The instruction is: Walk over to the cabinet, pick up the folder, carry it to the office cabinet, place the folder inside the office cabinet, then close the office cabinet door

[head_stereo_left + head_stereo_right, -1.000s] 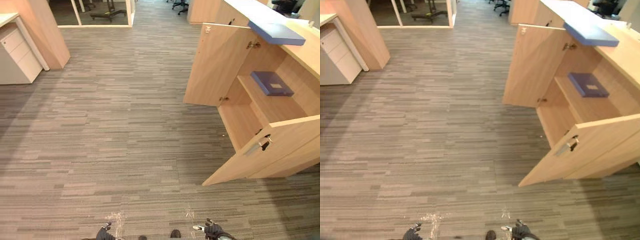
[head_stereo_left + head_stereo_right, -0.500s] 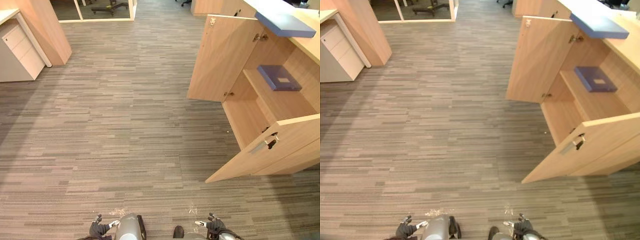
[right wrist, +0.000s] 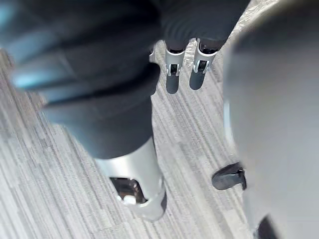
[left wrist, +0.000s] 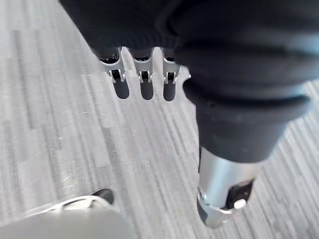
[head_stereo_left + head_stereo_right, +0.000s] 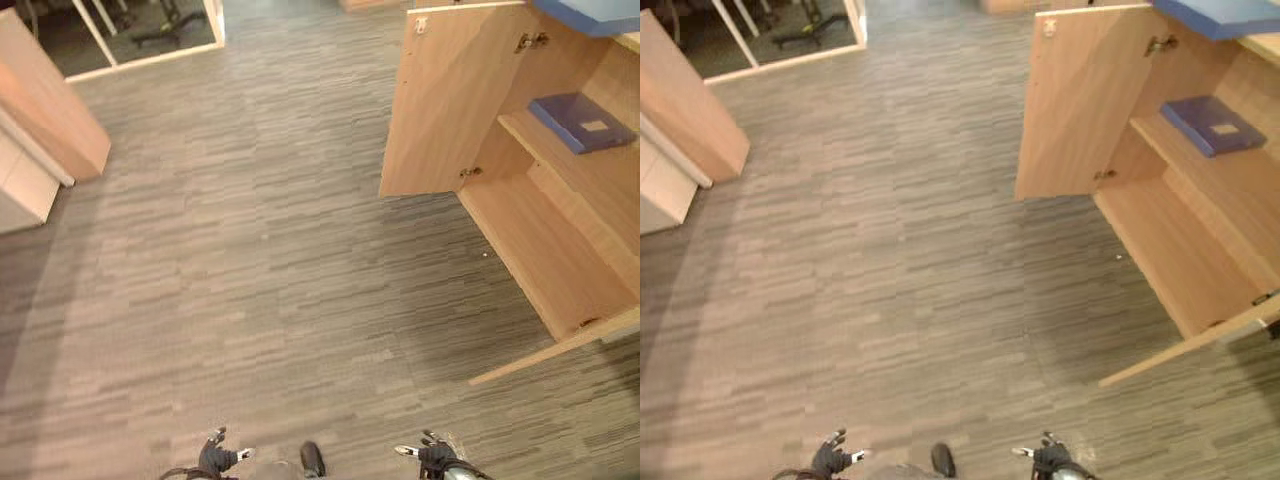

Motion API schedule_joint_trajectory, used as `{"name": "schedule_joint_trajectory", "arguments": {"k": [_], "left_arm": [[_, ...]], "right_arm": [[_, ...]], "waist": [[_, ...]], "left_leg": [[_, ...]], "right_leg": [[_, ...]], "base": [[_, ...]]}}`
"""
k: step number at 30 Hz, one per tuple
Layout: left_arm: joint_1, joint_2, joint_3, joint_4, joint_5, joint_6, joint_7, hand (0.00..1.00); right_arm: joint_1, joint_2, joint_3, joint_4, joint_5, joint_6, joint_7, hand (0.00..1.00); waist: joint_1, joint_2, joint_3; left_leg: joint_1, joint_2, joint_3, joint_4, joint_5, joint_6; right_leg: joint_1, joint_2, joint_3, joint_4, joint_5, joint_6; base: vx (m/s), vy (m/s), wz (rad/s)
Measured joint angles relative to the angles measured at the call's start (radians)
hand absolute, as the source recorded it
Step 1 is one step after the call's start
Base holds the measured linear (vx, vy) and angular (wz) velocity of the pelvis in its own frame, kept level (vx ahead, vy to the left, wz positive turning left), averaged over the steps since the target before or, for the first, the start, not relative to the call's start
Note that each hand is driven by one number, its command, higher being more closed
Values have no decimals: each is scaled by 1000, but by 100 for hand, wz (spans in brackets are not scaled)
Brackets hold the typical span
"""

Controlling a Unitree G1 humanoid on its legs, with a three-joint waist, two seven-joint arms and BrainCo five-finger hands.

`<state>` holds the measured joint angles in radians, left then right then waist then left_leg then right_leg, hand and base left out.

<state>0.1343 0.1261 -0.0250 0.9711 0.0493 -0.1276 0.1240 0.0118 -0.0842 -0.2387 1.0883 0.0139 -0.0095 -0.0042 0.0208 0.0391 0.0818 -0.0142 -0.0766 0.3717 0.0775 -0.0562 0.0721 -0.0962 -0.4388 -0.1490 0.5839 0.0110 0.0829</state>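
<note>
On the shelf (image 5: 572,172) of the open cabinet (image 5: 545,255), far right, lies the folder (image 5: 583,122): dark blue, flat, pale label on top. Both doors are open; the far door (image 5: 450,100) is swung out toward mid-floor; the near door (image 5: 560,352) shows edge-on at lower right; a blue slab (image 5: 1225,12) sits on the cabinet top, above the folder.

At the bottom of the eye views, the left robot hand (image 5: 215,459) & right robot hand (image 5: 436,458) hang low over the carpet (image 5: 250,260). Both are well apart from the folder, which is ahead & to the right, on the right robot hand's side; neither touches it.

Wrist views:
- Left robot hand: fingers (image 4: 142,84) straight, pointing at the carpet; thumb (image 4: 219,196) apart; nothing held.
- Right robot hand: fingers (image 3: 174,74) likewise straight & slack; thumb (image 3: 135,186) apart; empty.

Far left: a light-wood unit (image 5: 50,125) w/ a white drawer unit (image 5: 20,190) just beside it.
</note>
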Motion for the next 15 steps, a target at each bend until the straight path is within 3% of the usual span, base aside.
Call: {"name": "schedule_joint_trajectory", "arguments": {"k": [1,2,3,4,5,7,9,10,11,12,13,15], "left_arm": [[-5,5,-23,1,0,-1,-2,0],[-10,6,-35,3,0,-1,-3,0],[-24,4,-61,2,0,-1,-8,0],[-38,2,-75,2,2,-3,-13,0],[-42,0,-75,3,2,-6,-15,0],[-45,3,-69,4,2,-8,-16,0],[-48,1,-50,3,2,-8,-16,0],[-52,1,-36,3,2,-7,-16,0],[-59,2,-25,5,7,-6,-14,0],[-67,-3,-22,13,15,-5,-14,0],[-71,-22,-9,21,31,-3,-15,0],[-81,-36,16,37,64,1,-17,0]], "right_arm": [[-6,-14,3,-20,3,-6,-1,0],[-15,-15,6,-24,5,-7,-1,0],[-33,-12,7,-30,6,-13,-1,0],[-49,-4,13,-31,10,-13,-1,0],[-57,-1,26,-31,16,-14,-1,0],[-84,29,35,-33,44,-16,-1,0],[-94,41,35,-32,44,-17,-2,0],[-96,49,35,-30,44,-17,-5,0],[-96,56,34,-23,44,-16,-7,0],[-97,49,33,-20,44,-16,-8,0],[-107,40,30,-12,44,-15,-8,0],[-111,51,19,-12,44,-15,-9,0]], "waist": [[-20,2,3],[-31,2,5],[-39,6,23],[-35,9,48],[-34,14,59],[-35,7,74],[-34,-7,85],[-34,-23,91],[-35,-48,99],[-36,-41,101],[-32,-13,95],[-34,-10,100]], "left_leg": [[55,-13,-8,-8,-23,20],[74,-15,-15,-11,-30,24],[117,-12,-29,-17,-31,22],[157,4,-29,-17,-36,13],[176,15,-29,-17,-40,6],[214,48,-29,-23,-64,-29],[249,54,-33,-59,-85,-43],[271,50,-34,-81,-113,-55],[286,34,-46,-91,-122,-65],[296,42,-55,-94,-130,-75],[293,72,-46,-95,-138,-89],[308,105,-28,-86,-142,-95]], "right_leg": [[-60,-47,-53,197,14,-84],[-86,-64,-84,275,-9,-97],[-119,-65,-160,365,-68,-88],[-138,-26,-214,369,-128,-84],[-144,4,-239,346,-154,-78],[-195,132,-316,154,-177,-66],[-226,213,-358,-20,-159,-77],[-236,254,-373,-150,-121,-84],[-228,268,-352,-214,-31,-139],[-227,287,-354,-218,-22,-202],[-230,317,-359,-220,-49,-200],[-217,355,-363,-205,-100,-204]], "base": [[338,202,22],[328,156,39],[296,81,28],[276,47,17],[234,-19,0],[210,-79,5],[242,-166,20],[289,-242,32],[255,-218,30],[245,-178,1],[398,-258,-23],[417,-269,-22]]}}
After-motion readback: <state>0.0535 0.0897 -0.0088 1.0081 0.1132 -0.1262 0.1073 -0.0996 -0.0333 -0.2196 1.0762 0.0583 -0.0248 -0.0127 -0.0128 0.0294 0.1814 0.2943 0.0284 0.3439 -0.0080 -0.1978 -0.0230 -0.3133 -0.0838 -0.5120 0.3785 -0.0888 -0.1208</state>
